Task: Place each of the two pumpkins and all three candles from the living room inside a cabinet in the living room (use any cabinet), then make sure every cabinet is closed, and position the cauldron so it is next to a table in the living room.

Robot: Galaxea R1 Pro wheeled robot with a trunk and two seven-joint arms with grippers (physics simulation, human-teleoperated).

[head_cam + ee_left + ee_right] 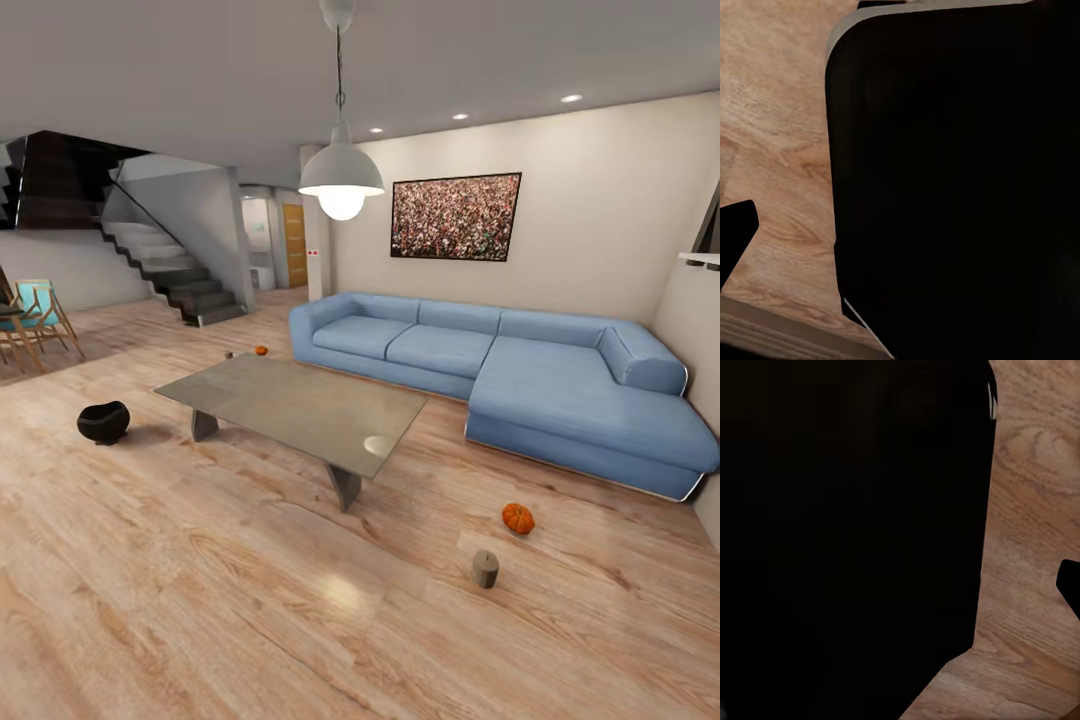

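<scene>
Over at about 5 o'clock from the bench, one pumpkin is sitting on the wood floor with a candle just beside it, nearer the camera. Another pumpkin is lying at the bench's 11 o'clock, a small grey candle-like thing next to it. The cauldron is resting on the floor near the bench's 9 o'clock end, not touching. A blue sofa is stretching along the wall behind. Both wrist cams are mostly showing dark bodywork over floor, so I can't tell whether either claw is apart or together.
</scene>
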